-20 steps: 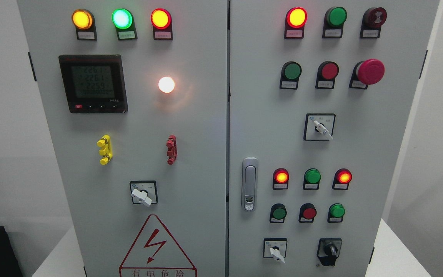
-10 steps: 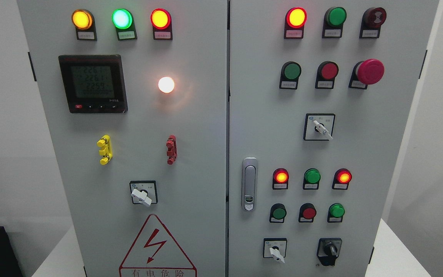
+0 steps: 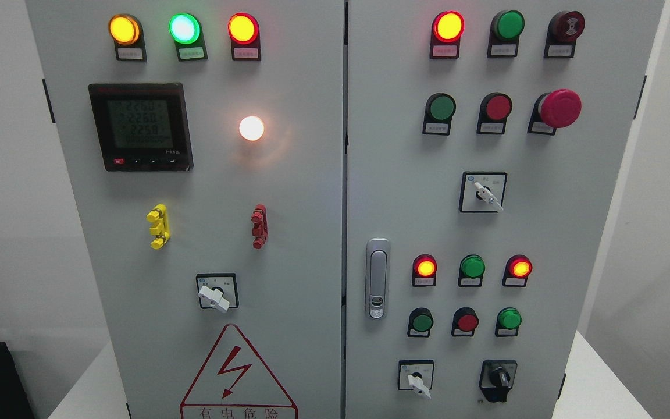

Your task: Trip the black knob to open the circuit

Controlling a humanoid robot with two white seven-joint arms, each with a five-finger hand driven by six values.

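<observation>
Low on the grey cabinet (image 3: 288, 192), a stubby black knob (image 3: 498, 379) (glossy) sits untouched; no fingers visible.

An electrical test or training room: a grey two-door control cabinet (image 3: 312, 192) with indicator lamps, digital meter (image 3: 140, 126) and shock-warning triangle (image 3: 237, 375).

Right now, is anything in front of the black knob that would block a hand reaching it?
Nothing visible blocks it. The black knob sits exposed at the lower right of the right door, with the white selector apart to its left. Neither hand is in view, so their approach paths cannot be judged.
</observation>
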